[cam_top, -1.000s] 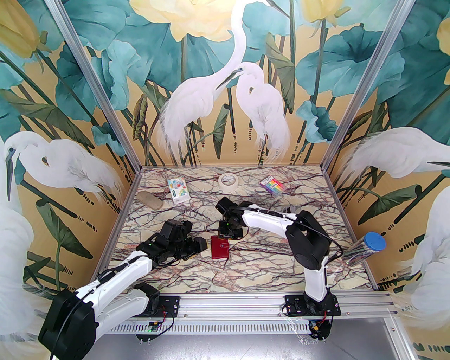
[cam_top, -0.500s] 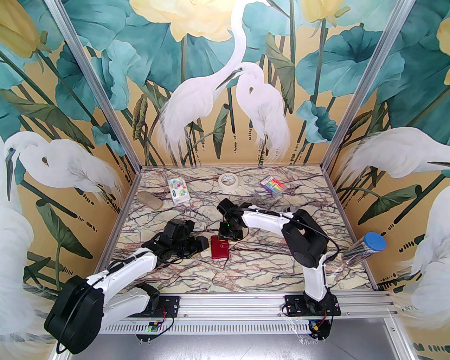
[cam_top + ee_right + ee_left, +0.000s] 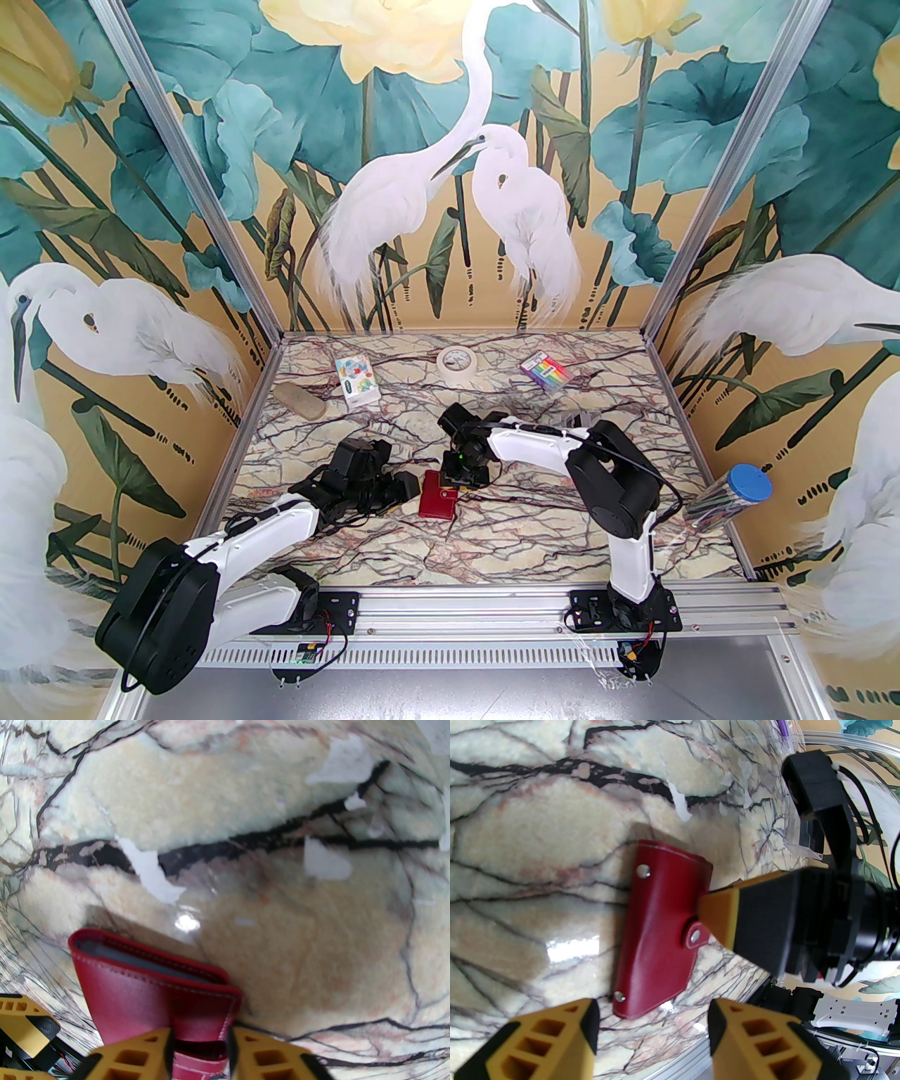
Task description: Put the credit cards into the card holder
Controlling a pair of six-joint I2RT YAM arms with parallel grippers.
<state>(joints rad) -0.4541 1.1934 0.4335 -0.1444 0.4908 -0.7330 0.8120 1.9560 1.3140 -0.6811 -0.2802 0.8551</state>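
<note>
Roughly centred on the marble table lies the card holder, flat and folded shut, just beside both arms' tool ends.

Left gripper: jaws apart, nothing between them, hovering beside the holder's near short end without touching it.

Right gripper: fingers stand either side of the holder's edge at the snap tab, very close to the leather. Cannot tell whether they pinch it or only bracket it.

Handling judgement: the holder looks light, thin and pliant, stitched leather-like skin with a smooth sheen. It will likely slide on the glossy top if pushed, and bend rather than lift cleanly if taken by one corner. Not fragile. The best hold is probably the free long edge or the tab, with the other arm pinning the spine side so the flap can be peeled open.

Smallest detail: a grey layer shows between the red rims at the open end. It may be a card already seated; I cannot tell.
</note>
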